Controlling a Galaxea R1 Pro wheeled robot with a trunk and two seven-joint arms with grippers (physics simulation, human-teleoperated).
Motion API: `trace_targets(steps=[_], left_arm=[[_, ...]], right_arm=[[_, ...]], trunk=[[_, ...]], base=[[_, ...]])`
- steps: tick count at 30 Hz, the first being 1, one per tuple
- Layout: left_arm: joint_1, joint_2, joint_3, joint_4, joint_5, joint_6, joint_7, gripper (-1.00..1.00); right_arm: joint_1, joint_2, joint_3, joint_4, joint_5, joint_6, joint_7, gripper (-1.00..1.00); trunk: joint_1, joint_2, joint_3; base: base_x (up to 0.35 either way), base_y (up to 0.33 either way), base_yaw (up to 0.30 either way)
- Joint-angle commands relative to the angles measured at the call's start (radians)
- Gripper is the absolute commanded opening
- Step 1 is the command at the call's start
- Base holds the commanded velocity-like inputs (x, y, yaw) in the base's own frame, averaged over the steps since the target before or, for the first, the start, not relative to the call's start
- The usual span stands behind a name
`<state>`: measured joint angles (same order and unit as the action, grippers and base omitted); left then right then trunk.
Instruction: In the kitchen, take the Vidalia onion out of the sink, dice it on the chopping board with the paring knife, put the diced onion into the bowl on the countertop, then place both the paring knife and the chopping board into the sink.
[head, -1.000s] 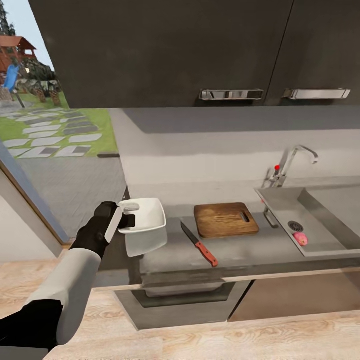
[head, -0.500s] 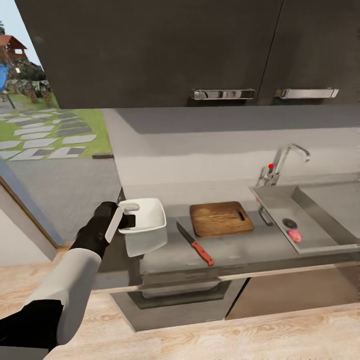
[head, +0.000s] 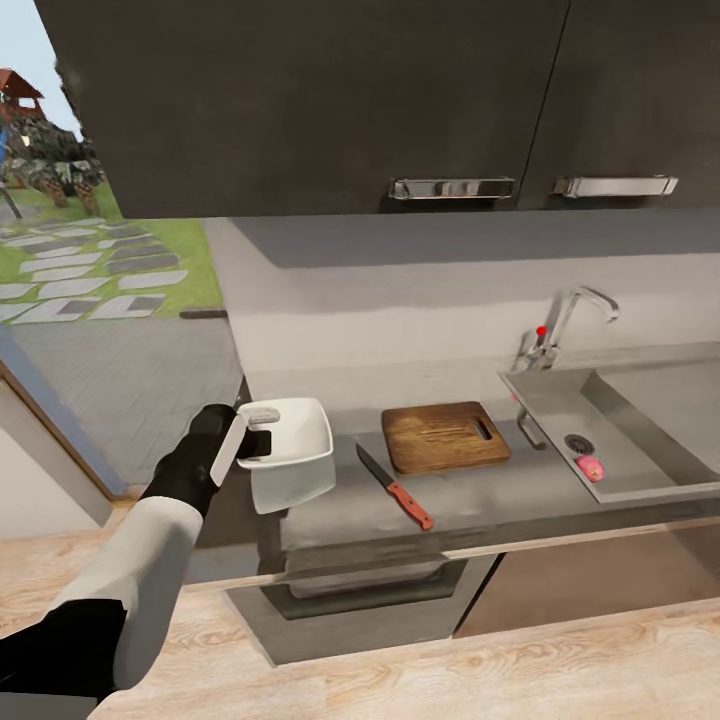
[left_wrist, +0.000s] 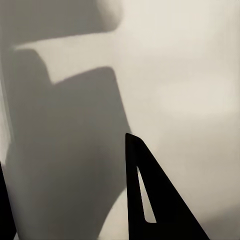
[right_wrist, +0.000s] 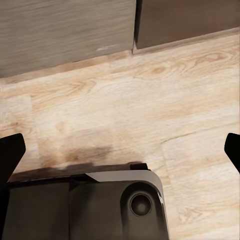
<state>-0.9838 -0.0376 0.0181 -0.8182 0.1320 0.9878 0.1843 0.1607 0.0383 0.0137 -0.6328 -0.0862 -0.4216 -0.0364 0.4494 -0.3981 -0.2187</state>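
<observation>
Trouble is most likely sitting with the bowl (head: 291, 436): the left gripper (head: 252, 438) is clamping its near rim, one finger over the lip and one inside, and the bowl is hanging at the table's (head: 520, 495) left end with part of it seemingly past the corner. A one-sided rim hold like that is inviting a tilt or a slip, and a drop here would be sending the bowl to the wooden floor (head: 560, 665).

Just beside it, the paring knife (head: 394, 486) is lying on the table near the front edge, handle toward the robot; a careless sweep of the bowl or arm could be nudging it over. The chopping board (head: 445, 436) is resting flat behind the knife, close to the sink (head: 545, 400), and the onion (head: 590, 467) is waiting in the basin beside the drain.

Room is looking tight at the left end, while bare table between board and front edge is offering a safer landing spot. Overhead cabinets (head: 330, 100) are limiting any high lift. The right gripper's fingers (right_wrist: 12, 152) are standing wide apart over the floor, holding nothing.
</observation>
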Motion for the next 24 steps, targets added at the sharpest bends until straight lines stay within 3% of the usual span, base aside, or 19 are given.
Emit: trace_targets(steps=[1, 7, 24], left_arm=[[0.001, -0.001, 0.002, 0.002, 0.006, 0.003, 0.009, -1.00], [0.007, 0.000, 0.002, 0.014, 0.006, 0.002, 0.009, -1.00], [0.014, 0.001, 0.002, 0.016, 0.005, 0.002, 0.008, -1.00]], right_arm=[[0.000, 0.000, 0.002, -0.002, -0.009, -0.002, 0.000, 1.00], [0.000, 0.000, 0.002, -0.001, -0.009, -0.002, 0.000, 1.00], [0.000, 0.000, 0.002, -0.001, -0.010, 0.000, 0.000, 1.00]], trunk=[[0.001, -0.002, -0.002], [0.001, -0.002, -0.002], [0.001, -0.002, -0.002]], base=[[0.000, 0.149, 0.000], [0.000, 0.115, 0.000], [0.000, 0.005, 0.000]])
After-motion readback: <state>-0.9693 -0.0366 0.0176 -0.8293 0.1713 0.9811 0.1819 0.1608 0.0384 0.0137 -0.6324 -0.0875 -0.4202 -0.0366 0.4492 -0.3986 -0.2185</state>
